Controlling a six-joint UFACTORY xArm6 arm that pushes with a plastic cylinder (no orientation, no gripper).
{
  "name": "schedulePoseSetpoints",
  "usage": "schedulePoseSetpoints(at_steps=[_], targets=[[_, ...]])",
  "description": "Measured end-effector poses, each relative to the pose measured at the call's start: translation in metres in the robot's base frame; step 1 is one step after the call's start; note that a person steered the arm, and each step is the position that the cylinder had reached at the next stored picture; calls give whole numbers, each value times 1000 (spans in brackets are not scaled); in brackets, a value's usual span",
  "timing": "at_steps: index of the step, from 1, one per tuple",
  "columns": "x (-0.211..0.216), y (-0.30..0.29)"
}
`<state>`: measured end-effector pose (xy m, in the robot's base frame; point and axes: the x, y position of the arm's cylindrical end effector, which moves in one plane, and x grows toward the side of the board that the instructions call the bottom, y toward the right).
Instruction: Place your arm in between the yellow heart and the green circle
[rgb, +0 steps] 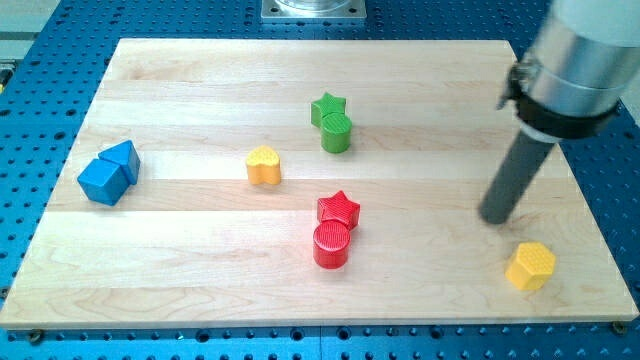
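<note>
- Blue perforated metal surrounds the pale wooden counter (200, 80) on every side, and a grey metal mount (314, 9) sits at the view's top edge.
- Wide bare wood runs along the view's top and along the bottom left; the middle band holds most of the blocks.
- At the view's left, near the counter's left edge, a blue cube (101, 181) and a blue triangle (122, 159) touch each other.
- The yellow heart (263, 166) stands alone left of centre, and the green circle (336, 132) lies up and to its right, with open wood between them (a clear gap, neither block touching the other).
- A green star (327, 107) touches the green circle on its upper-left side.
- Below centre, a red star (338, 209) and a red circle (332, 245) touch, the circle nearer the view's bottom.
- A yellow hexagon (530, 266) sits near the counter's bottom-right corner.
- The end effector is a plain dark rod with nothing to spread or press together, and it holds nothing; my tip (496, 217) rests on bare wood at the view's right, touching no block.
- My tip is just above and left of the yellow hexagon, and well apart from the yellow heart and green circle, with open counter across to them.
</note>
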<state>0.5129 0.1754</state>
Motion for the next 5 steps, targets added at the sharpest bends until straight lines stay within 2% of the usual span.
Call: schedulePoseSetpoints(at_steps=[1,3,5], targets=[[9,-40],[11,-49],[-74,-152]])
